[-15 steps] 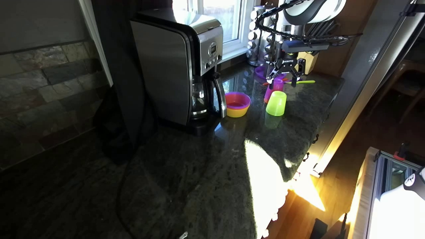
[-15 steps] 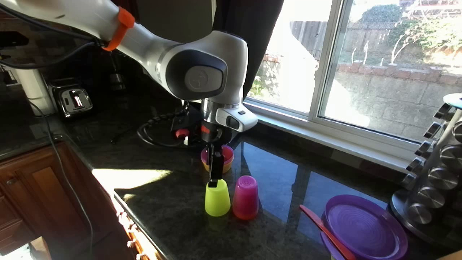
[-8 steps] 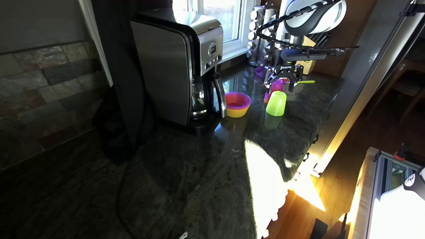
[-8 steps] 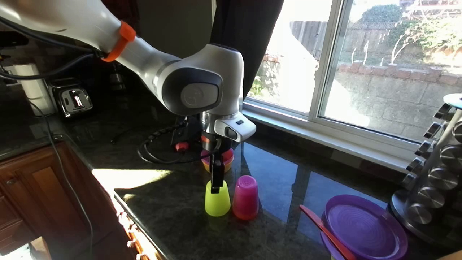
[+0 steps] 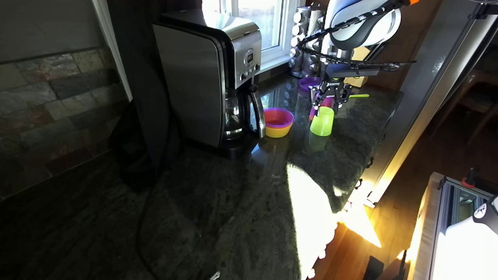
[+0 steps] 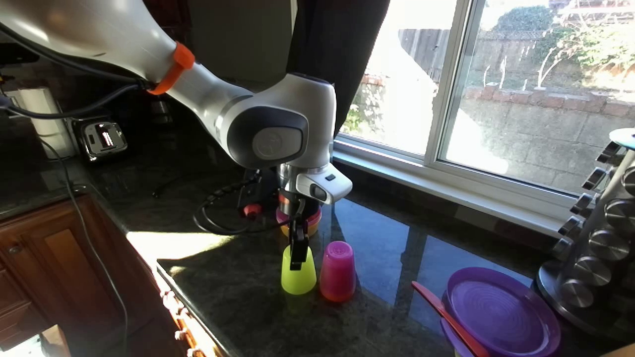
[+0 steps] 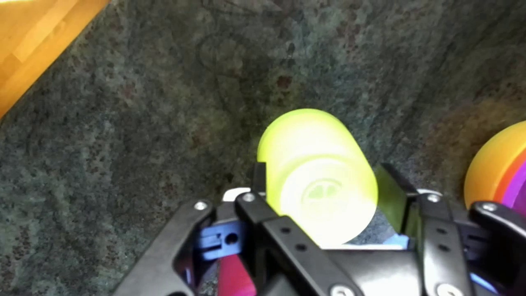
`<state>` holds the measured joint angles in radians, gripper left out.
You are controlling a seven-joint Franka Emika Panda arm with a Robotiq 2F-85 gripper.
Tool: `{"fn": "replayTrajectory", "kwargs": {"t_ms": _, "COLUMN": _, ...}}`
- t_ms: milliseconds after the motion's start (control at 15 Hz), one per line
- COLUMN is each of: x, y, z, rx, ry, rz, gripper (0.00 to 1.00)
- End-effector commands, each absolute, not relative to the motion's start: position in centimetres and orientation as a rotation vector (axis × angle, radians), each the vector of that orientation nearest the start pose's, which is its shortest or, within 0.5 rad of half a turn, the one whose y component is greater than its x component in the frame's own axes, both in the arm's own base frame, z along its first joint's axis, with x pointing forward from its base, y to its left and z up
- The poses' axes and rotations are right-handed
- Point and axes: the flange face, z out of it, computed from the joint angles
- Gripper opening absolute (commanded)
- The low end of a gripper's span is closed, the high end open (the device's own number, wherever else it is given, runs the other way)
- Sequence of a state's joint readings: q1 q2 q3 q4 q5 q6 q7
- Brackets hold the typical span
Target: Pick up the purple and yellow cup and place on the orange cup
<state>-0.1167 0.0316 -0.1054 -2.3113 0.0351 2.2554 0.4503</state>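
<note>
While my claw [image 7: 322, 179] straddles the upside-down yellow cup [image 7: 326, 201], a finger to each side, I cannot tell whether it grips. That cup stands on the table [image 7: 164, 123]; just beside it the purple cup [image 6: 338, 270], orange-red at its lower edge, is upside down too. Nested bowls [image 5: 278, 132] sit near both, by the coffee maker [image 5: 194, 81].
</note>
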Motion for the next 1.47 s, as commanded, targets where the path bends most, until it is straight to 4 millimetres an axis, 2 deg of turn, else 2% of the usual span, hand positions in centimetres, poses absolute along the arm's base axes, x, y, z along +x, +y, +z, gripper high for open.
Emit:
{"fn": "replayTrajectory", "kwargs": {"t_ms": 0, "x": 48.9, "y": -10.8, "z": 32.1, "rx": -2.913, "ry": 1.096, "rz": 0.136, "gripper": 0.4}}
{"fn": "replayTrajectory", "kwargs": {"t_ms": 133, "x": 48.4, "y": -10.9, "z": 33.1, "rx": -2.906, "ry": 1.085, "rz": 0.123, "gripper": 0.4}}
{"fn": "replayTrajectory", "kwargs": {"t_ms": 333, "x": 47.3, "y": -11.2, "z": 36.3, "rx": -2.864, "ry": 1.066, "rz": 0.074, "gripper": 0.4}}
{"fn": "replayTrajectory", "kwargs": {"t_ms": 667, "x": 45.2, "y": -12.8, "z": 43.9, "rx": -2.818, "ry": 1.058, "rz": -0.031, "gripper": 0.4}}
{"fn": "replayTrajectory", "kwargs": {"t_ms": 867, "x": 44.7, "y": -14.8, "z": 47.1, "rx": -2.8, "ry": 1.119, "rz": -0.066, "gripper": 0.4}}
{"fn": "replayTrajectory", "kwargs": {"t_ms": 1133, "x": 45.8, "y": -17.4, "z": 47.9, "rx": -2.791, "ry": 1.136, "rz": -0.092, "gripper": 0.4}}
{"fn": "replayTrajectory", "kwargs": {"t_ms": 1400, "x": 47.6, "y": -19.0, "z": 46.8, "rx": -2.805, "ry": 1.125, "rz": -0.049, "gripper": 0.4}}
